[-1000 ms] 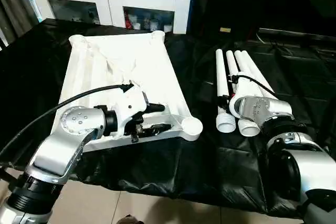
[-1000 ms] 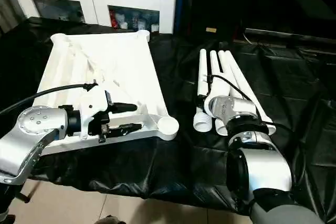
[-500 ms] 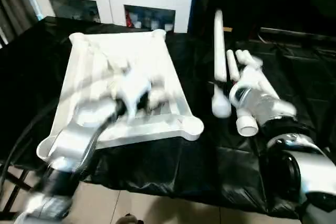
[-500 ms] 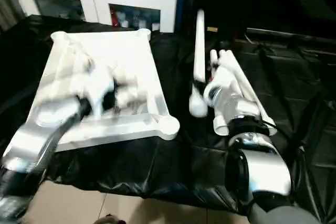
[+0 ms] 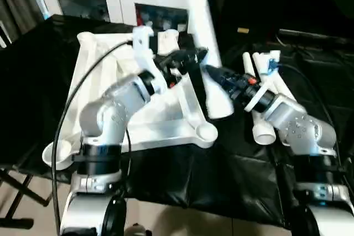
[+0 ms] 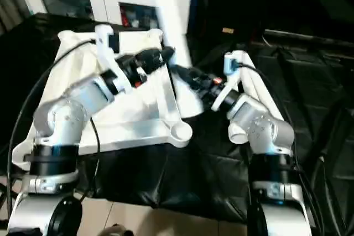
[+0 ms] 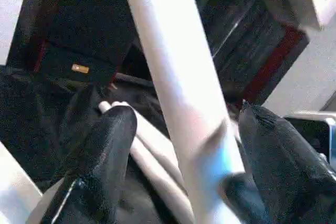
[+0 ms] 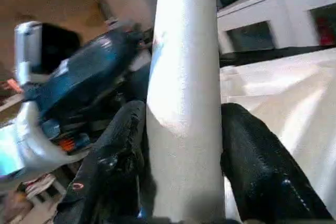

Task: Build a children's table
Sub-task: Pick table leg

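- Holding one white tube leg up over the table top, the right gripper squeezes it tight.
- The left gripper sits wide around the same leg.

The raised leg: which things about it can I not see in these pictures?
- Top end of the raised leg: cut off by the upper edge in both eye views.
- Its surface: motion-blurred in the eye views.
- Whether the left gripper touches it: unclear in the left wrist view.
- Right gripper: jaws clamp the leg, hiding the contact.

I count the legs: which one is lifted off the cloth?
The leg held upright in the right hand; the other legs lie on the cloth.
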Motion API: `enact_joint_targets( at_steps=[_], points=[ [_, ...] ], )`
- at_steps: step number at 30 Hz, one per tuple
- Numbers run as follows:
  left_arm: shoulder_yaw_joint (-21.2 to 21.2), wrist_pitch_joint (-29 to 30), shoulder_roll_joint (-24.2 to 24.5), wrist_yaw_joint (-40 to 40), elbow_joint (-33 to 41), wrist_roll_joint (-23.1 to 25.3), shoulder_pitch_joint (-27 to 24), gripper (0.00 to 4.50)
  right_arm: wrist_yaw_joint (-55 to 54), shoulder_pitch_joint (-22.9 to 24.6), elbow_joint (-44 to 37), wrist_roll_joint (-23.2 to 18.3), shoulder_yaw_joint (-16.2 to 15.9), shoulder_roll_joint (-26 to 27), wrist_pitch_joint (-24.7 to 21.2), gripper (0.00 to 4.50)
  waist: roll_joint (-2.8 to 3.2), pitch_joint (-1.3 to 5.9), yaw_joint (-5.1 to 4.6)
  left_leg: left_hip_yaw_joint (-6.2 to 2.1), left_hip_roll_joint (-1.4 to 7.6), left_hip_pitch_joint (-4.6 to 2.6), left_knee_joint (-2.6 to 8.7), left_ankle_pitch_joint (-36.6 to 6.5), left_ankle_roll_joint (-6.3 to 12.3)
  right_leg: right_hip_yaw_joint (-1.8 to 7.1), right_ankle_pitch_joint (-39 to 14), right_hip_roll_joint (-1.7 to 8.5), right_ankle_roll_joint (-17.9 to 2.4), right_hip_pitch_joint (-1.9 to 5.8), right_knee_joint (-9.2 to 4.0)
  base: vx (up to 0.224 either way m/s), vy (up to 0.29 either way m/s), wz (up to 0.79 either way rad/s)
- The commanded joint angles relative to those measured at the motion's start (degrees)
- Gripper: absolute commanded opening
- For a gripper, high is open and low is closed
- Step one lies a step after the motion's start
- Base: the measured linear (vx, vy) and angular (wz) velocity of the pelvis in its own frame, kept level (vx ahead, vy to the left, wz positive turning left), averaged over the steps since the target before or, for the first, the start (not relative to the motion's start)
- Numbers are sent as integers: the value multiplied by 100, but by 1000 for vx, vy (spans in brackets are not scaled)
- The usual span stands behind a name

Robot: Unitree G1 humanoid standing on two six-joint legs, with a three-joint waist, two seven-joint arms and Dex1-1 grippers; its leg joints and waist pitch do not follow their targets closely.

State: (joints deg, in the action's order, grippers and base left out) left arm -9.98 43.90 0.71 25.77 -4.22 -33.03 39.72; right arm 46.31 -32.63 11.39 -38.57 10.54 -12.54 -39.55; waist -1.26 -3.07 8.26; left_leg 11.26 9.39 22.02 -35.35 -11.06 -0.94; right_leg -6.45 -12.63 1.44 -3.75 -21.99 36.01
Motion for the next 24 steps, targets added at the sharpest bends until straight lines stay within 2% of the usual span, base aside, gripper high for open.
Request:
enact_joint_targets(
  at_steps=[1, 4, 9, 10, 11, 12, 13, 16, 18, 21, 22, 24],
  points=[
    [-106, 276, -77, -57, 126, -315, 116, 353, 90, 110, -353, -136, -81, -78, -156, 184, -34, 404, 27, -271, 502, -100, 338, -102, 408, 473, -757, 856, -424, 326, -512, 0, 0, 0],
    [-82, 413, -103, -63, 210, -392, 97, 353, 129, 201, -528, -160, -145, -96, -232, 184, -29, 404, 48, -280, 523, -107, 347, -66, 397, 470, -687, 857, -429, 313, -505, 0, 0, 0],
    [-77, 561, -178, -361, 142, -282, 111, 353, 95, 327, -850, -187, -334, -122, -329, 184, -53, 403, 50, -285, 517, -93, 348, -74, 382, 477, -701, 868, -295, 330, -516, 0, 0, 0],
    [-167, 537, -230, -634, 57, -237, 170, 353, -95, 338, -938, 46, -477, -119, -233, 184, -52, 403, 45, -287, 514, -95, 349, -65, 379, 471, -700, 861, -293, 324, -521, 0, 0, 0],
    [-167, 537, -230, -634, 57, -237, 170, 353, -95, 338, -938, 46, -477, -119, -233, 184, -52, 399, 43, -287, 508, -91, 349, -70, 349, 472, -720, 857, -281, 325, -522, 0, 0, 0],
    [-227, 528, -254, -804, 10, -232, 206, 324, -243, 326, -965, 244, -561, -98, -148, 184, -51, 400, 40, -287, 508, -89, 351, -67, 348, 472, -723, 854, -273, 326, -519, 0, 0, 0],
    [-303, 498, -300, -1012, -52, -204, 251, 317, -376, 329, -1039, 470, -690, -55, 3, 184, -48, 399, 32, -295, 522, -92, 352, -65, 296, 471, -701, 856, -268, 317, -512, 0, 0, 0],
    [-349, 490, -331, -1165, -87, -183, 279, 314, -569, 323, -1098, 688, -816, 5, 111, 184, -53, 387, 6, -292, 502, -87, 362, -143, 274, 473, -804, 866, -265, 321, -538, 0, 0, 0],
    [-377, 411, -437, -1476, -104, -55, 291, 279, -922, 341, -1233, 1140, -1128, 107, 340, 184, -42, 395, 12, -294, 513, -94, 358, -133, 247, 482, -804, 868, -242, 320, -528, 0, 0, 0],
    [-398, 320, -512, -1641, -114, 22, 299, 269, -1120, 348, -1297, 1354, -1277, 157, 427, 184, -33, 390, -4, -304, 527, -104, 367, -154, 240, 489, -681, 871, -267, 312, -519, 0, 0, 0],
    [-406, 228, -587, -1785, -128, 92, 304, 240, -1251, 358, -1352, 1462, -1369, 193, 470, 184, -28, 393, -2, -305, 532, -108, 368, -166, 237, 491, -653, 880, -273, 315, -524, 0, 0, 0],
    [-410, 195, -613, -1836, -136, 116, 306, 240, -1297, 359, -1366, 1496, -1395, 202, 480, 184, -28, 396, 4, -302, 540, -119, 370, -180, 259, 498, -558, 880, -308, 312, -511, 0, 0, 0]
  ],
)
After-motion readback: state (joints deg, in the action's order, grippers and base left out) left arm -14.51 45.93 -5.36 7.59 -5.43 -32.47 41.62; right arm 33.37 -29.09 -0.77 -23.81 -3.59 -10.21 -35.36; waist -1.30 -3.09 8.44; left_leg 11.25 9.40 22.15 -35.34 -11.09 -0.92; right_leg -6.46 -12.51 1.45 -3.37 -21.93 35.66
